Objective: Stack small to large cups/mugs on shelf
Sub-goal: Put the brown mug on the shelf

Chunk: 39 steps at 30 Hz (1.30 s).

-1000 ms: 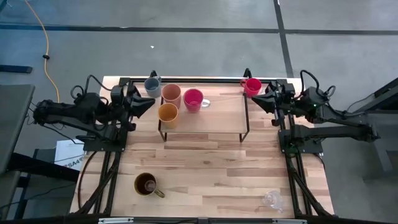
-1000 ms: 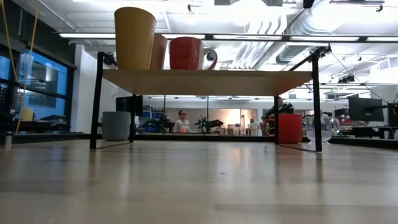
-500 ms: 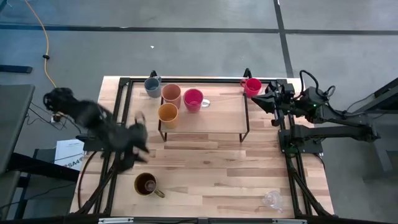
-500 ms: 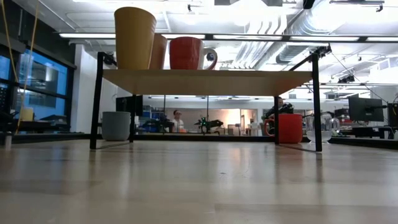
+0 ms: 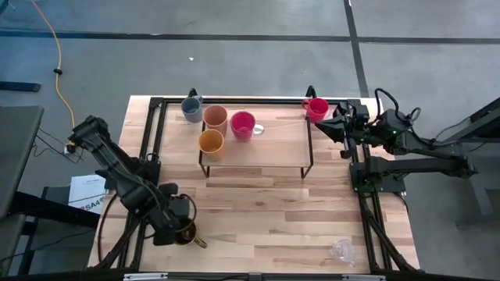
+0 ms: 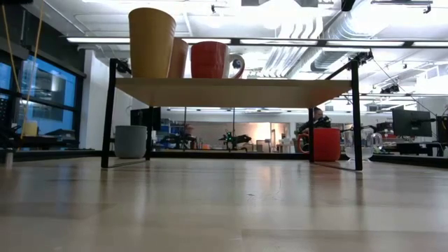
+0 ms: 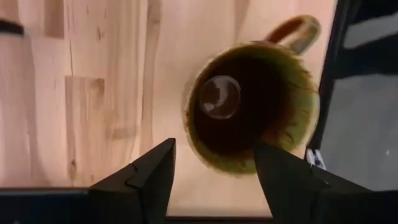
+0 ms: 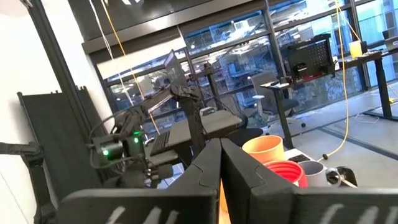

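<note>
Dark-brown mug (image 7: 252, 115) half hidden under left hand (image 5: 173, 226); fingers apart, unclosed

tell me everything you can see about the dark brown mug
The dark brown mug stands upright on the wooden tabletop near its front left corner, away from the shelf. It looks glazed ceramic, with a greenish worn rim, a loop handle and a dark, empty inside. The left gripper hovers over it, jaws open, not touching.
</note>
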Each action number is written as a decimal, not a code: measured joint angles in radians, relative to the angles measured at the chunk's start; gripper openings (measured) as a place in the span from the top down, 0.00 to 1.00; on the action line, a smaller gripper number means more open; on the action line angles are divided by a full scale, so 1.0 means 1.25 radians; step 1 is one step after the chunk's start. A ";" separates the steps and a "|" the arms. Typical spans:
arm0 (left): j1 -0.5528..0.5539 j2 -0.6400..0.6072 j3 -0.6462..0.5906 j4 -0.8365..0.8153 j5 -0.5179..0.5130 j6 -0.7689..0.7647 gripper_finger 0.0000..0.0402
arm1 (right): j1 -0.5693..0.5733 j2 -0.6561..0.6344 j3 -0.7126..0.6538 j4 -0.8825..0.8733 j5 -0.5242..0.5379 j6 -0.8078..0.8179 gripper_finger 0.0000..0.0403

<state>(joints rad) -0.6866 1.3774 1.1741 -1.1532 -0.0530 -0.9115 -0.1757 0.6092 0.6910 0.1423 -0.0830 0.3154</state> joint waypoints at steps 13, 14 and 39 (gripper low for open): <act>0.000 0.000 -0.123 0.083 0.003 -0.074 0.53 | 0.000 0.000 0.001 -0.005 0.000 0.000 1.00; 0.000 0.000 -0.131 0.093 0.003 -0.074 0.55 | 0.000 0.000 0.001 -0.005 0.000 0.000 1.00; 0.072 -0.026 -0.129 0.131 0.054 -0.110 0.96 | 0.000 0.000 0.001 -0.008 0.000 -0.001 1.00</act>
<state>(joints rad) -0.5971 1.3451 1.0125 -0.9899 0.0151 -1.0494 -0.1761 0.6091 0.6918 0.1327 -0.0830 0.3141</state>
